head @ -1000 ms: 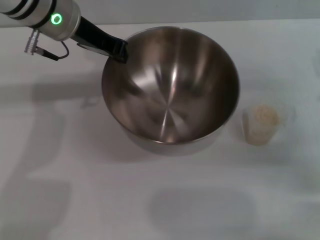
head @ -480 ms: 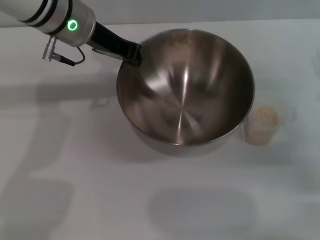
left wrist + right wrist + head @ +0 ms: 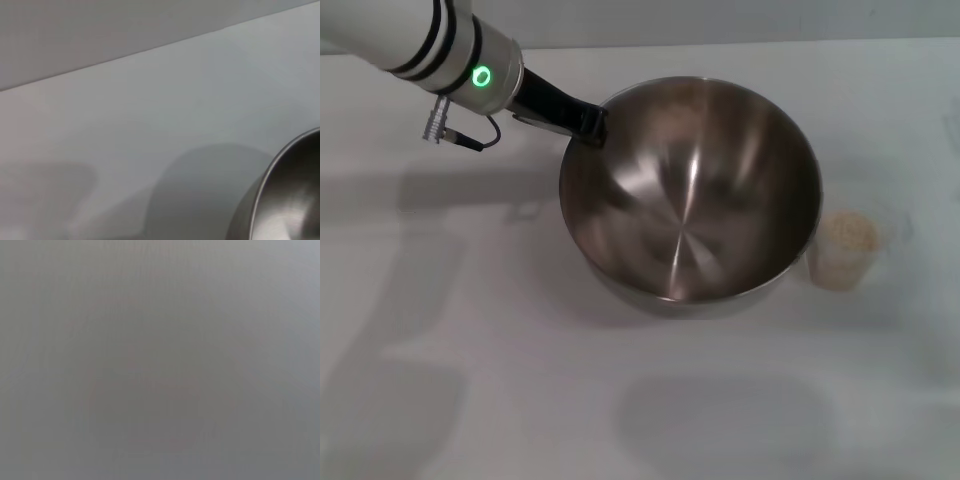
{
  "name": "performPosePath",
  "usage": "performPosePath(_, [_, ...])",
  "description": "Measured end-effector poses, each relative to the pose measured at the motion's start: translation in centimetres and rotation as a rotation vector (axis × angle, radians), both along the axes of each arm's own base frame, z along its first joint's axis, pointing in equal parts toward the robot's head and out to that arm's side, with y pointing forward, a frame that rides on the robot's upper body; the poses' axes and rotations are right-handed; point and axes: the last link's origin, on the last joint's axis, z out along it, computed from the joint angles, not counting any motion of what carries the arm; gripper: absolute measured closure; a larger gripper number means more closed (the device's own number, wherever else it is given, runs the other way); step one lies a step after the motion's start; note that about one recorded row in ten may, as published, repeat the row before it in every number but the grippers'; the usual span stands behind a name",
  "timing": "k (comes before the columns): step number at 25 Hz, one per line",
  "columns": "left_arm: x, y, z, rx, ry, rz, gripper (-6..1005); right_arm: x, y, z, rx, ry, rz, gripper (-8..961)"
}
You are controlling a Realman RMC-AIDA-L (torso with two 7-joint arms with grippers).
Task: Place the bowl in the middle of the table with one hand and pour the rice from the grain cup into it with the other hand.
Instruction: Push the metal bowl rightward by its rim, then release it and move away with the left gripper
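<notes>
From the head view, the bowl was held a little right of the frame's centre over the table, its shiny inside bare and its near side tipped slightly lower toward the bottom of the picture. The left gripper came in from the upper left, a white arm with black bands and a green ring light, and its dark fingers were clamped on the bowl's rim at the upper left edge. To the right of the bowl, just beside its wall and possibly touching it, stood the grain cup, upright on the table, with the rice showing as a pale heap inside it. The bowl's shadow lay on the white surface along its lower left side.

In the left wrist view, only a curved slice of the bowl showed in the lower right corner, thin rim bright, with its grey shadow spread across the table beside it. The table's far edge ran as a slanting line across the upper part of the frame. None of the arm's own fingers appeared there.

The right wrist view was a flat grey field with nothing I could make out, and the right gripper was not seen in any view.
</notes>
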Motion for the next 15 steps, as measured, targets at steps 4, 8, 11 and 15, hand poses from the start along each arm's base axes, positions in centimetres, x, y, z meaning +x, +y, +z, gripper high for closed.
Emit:
performPosePath(4, [-0.46,-0.01,-0.41,0.003,0.012,0.002,923,0.09,-0.09,0.0,0.0,0.0,-0.003,202])
performPosePath(8, [-0.73,-0.06,-0.65,0.004,0.019,0.001,919,0.16,-0.17,-0.01,0.0,0.0,-0.005,202])
performPosePath(11, [-0.96,-0.05,-0.7,0.006,0.028,-0.007,917,0.2,-0.25,-0.02,0.001,0.0,-0.005,202])
performPosePath(15, [-1.14,-0.02,-0.68,0.012,0.031,-0.007,913,0.2,-0.28,-0.04,0.002,0.001,-0.005,202])
